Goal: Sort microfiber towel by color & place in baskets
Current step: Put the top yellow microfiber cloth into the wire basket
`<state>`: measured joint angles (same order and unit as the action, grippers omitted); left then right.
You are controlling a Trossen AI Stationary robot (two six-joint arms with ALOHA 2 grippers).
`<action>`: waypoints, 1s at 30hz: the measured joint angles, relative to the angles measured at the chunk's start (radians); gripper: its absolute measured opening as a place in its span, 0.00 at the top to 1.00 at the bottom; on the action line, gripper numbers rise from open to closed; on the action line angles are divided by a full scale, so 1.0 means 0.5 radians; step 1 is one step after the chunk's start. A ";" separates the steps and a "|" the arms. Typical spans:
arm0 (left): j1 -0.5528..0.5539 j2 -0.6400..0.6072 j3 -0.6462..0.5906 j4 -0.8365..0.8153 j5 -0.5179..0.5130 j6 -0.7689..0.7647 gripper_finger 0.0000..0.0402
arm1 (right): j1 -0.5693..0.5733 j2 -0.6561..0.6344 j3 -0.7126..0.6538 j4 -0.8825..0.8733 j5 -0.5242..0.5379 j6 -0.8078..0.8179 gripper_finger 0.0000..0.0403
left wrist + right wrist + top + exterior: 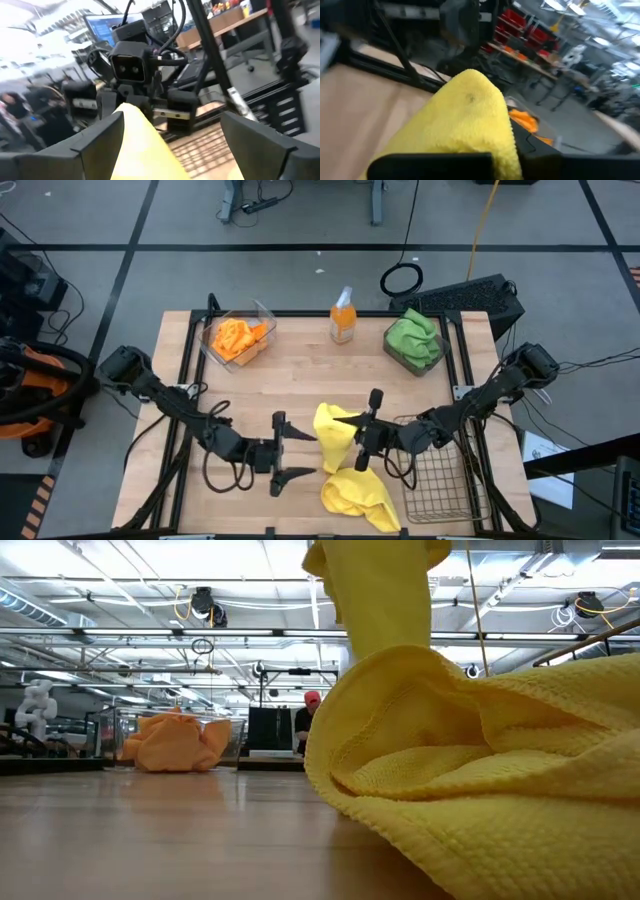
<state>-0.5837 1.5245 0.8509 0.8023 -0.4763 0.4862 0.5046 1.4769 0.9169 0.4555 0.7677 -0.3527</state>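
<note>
Yellow towel (pixel 334 436) hangs from right gripper (pixel 366 432), clenched on its top edge, above table (pixel 300 365) near front middle. Second yellow towel (pixel 357 494) lies crumpled on wood just below, beside wire basket (pixel 437 475). Left gripper (pixel 281 453) spread wide, released, facing hanging towel, not touching. Orange towels (pixel 238 337) fill clear basket (pixel 262 315) at back left; green towels (pixel 415 337) fill dark basket (pixel 399 355) at back right. Spray bottle (pixel 343 316) between them.

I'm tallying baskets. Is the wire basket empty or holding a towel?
Empty: through the wire basket only table shows; both yellow towels lie outside it.
</note>
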 joint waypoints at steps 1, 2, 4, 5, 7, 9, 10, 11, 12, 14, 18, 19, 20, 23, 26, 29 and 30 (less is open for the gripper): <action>0.011 0.035 0.000 0.052 -0.001 0.064 0.16 | -0.017 0.000 0.000 -0.006 -0.053 0.046 1.00; 0.021 0.072 -0.001 0.100 -0.005 0.127 0.16 | -0.034 0.001 0.000 -0.012 -0.108 0.086 1.00; 0.045 0.151 -0.001 0.233 -0.014 0.236 0.16 | -0.066 0.001 0.000 -0.013 -0.203 0.159 1.00; 0.053 0.183 -0.001 0.295 -0.027 0.287 0.16 | -0.082 0.001 -0.001 -0.016 -0.235 0.188 1.00; 0.071 0.229 0.000 0.342 -0.070 0.364 0.16 | -0.097 0.001 0.000 -0.025 -0.243 0.210 1.00; 0.091 0.262 0.015 0.323 -0.173 0.402 0.16 | -0.108 0.001 -0.001 -0.020 -0.244 0.210 1.00; 0.106 0.272 0.018 0.303 -0.222 0.404 0.16 | -0.112 0.001 -0.001 -0.018 -0.243 0.210 1.00; 0.121 0.277 0.018 0.280 -0.254 0.404 0.16 | -0.119 0.001 -0.001 -0.017 -0.245 0.210 1.00; 0.142 0.279 0.018 0.249 -0.263 0.401 0.16 | -0.121 0.001 -0.001 -0.019 -0.245 0.210 1.00; 0.180 0.282 0.019 0.199 -0.291 0.365 0.16 | -0.121 0.001 -0.001 -0.020 -0.273 0.211 1.00; 0.212 0.281 0.021 0.147 -0.294 0.383 0.16 | -0.123 0.001 -0.003 -0.036 -0.316 0.231 1.00; 0.216 0.281 0.021 0.147 -0.281 0.403 0.16 | -0.121 0.001 -0.004 -0.039 -0.324 0.255 1.00; 0.221 0.281 0.021 0.147 -0.256 0.405 0.16 | -0.121 0.001 -0.003 -0.047 -0.336 0.287 1.00; 0.249 0.281 0.021 0.116 -0.202 0.405 0.16 | -0.120 0.001 -0.004 -0.085 -0.397 0.372 0.99; 0.293 0.283 0.021 0.013 -0.213 0.417 0.18 | -0.118 0.002 -0.003 -0.078 -0.536 0.447 0.97; 0.340 0.284 0.021 -0.038 -0.217 0.417 0.25 | -0.118 0.002 -0.002 -0.083 -0.693 0.489 0.96; 0.354 0.283 0.021 -0.062 -0.203 0.419 0.28 | -0.118 0.002 -0.002 -0.085 -0.713 0.504 0.96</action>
<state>-0.4068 1.6661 0.8612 0.7713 -0.5777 0.6955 0.4458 1.4776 0.9157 0.4130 0.4110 -0.1006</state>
